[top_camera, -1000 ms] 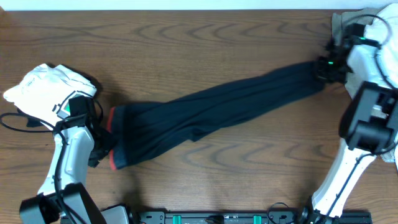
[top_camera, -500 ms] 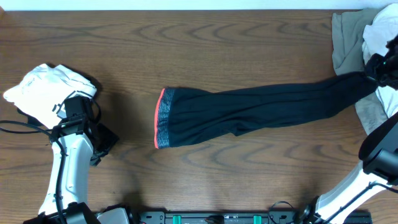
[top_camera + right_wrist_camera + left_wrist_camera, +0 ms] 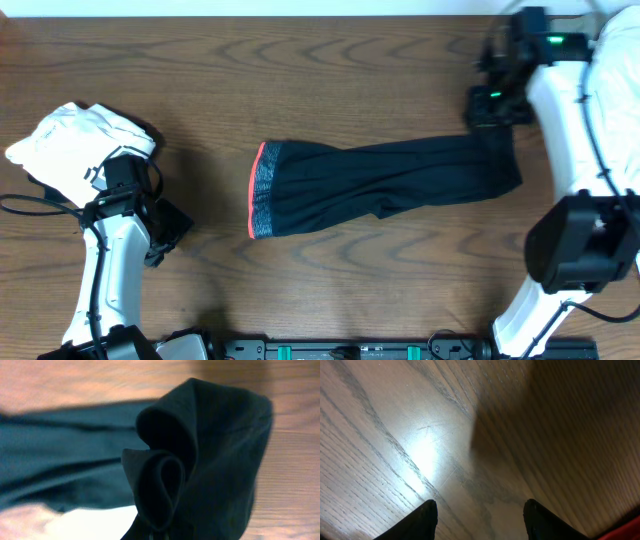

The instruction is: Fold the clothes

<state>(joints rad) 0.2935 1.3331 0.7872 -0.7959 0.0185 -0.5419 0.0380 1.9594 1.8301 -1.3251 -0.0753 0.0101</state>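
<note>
The dark navy clothes (image 3: 380, 185) lie across the middle of the table. Their grey waistband (image 3: 262, 190), edged in red-orange, is at the left end. My right gripper (image 3: 492, 108) is lifted above the right end, shut on the bunched leg ends, which hang from it in a loop. In the right wrist view this dark cloth (image 3: 200, 460) fills much of the frame and hides my right gripper (image 3: 161, 532). My left gripper (image 3: 166, 232) is open over bare wood, left of the waistband. My left gripper (image 3: 480, 510) holds nothing in its wrist view.
A crumpled white shirt lies at the far left, beside the left arm. Light garments (image 3: 622, 60) lie at the right edge, behind the right arm. A black rail (image 3: 350, 350) runs along the front edge.
The left gripper has let go of the waistband and barely moved. The right gripper pulled the trousers right, then swung left and toward the back with the leg ends.
</note>
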